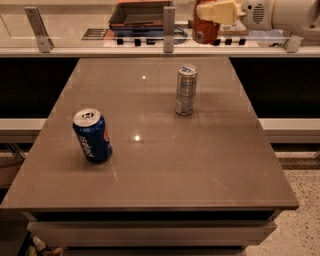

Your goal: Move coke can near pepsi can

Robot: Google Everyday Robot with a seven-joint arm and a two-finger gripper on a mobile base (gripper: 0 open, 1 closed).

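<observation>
coke can point(205, 33) 1 | pepsi can point(93, 136) 1 | silver can point(186, 90) 1 | gripper point(202, 12) 1, top-right

One camera looks from high above the table's point(200, 165) near edge, tilted down and facing the far edge and the counter point(75, 36) beyond. The whole top is in view. The gripper point(209, 12), clasping the coke can point(204, 31), hangs high over the table's far part, toward the far-right corner.

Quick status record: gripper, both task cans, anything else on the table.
gripper: top of frame, high over the table's far part, shut on the coke can
coke can: upright in the gripper, off the table
pepsi can: upright, table's near-left part
silver can: upright, far-centre of table, apart from both
task state: coke can not yet near pepsi can
</observation>
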